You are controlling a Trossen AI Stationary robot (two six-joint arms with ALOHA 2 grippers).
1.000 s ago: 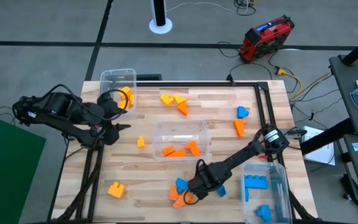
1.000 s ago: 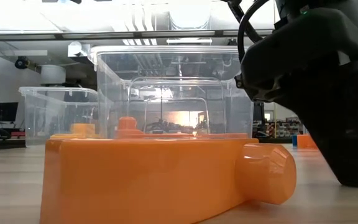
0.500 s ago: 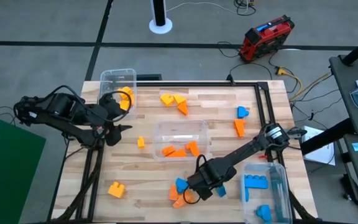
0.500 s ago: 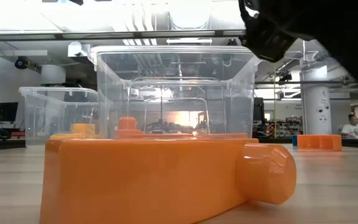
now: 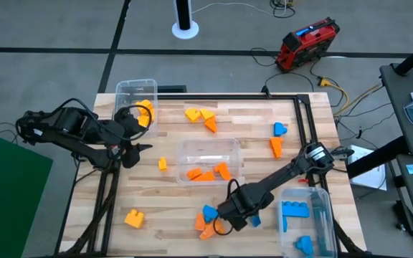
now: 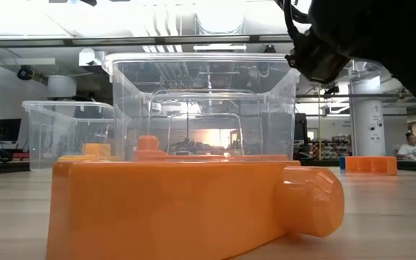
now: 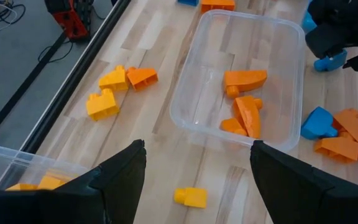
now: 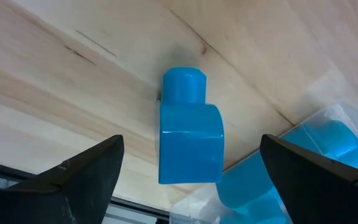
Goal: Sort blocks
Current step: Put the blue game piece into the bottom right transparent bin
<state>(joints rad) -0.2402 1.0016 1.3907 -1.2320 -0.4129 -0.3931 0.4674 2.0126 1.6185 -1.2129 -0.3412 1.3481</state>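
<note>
Blue-block pickup, approach stage.
Right gripper (image 8: 188,171) spread wide, small blue studded plastic block (image 8: 188,144) lying between its fingers, ungrasped; next: descend, clamp. Left gripper (image 7: 194,168) released.

Left gripper (image 7: 194,168) has its fingers spread wide over the wooden table (image 7: 166,155), with a little yellow block (image 7: 190,197) sitting between them. Just past that there's a clear bin (image 7: 191,87) holding orange blocks (image 7: 243,102), and two yellow blocks (image 7: 107,93) plus an orange one (image 7: 142,76) lie beside it.
</note>
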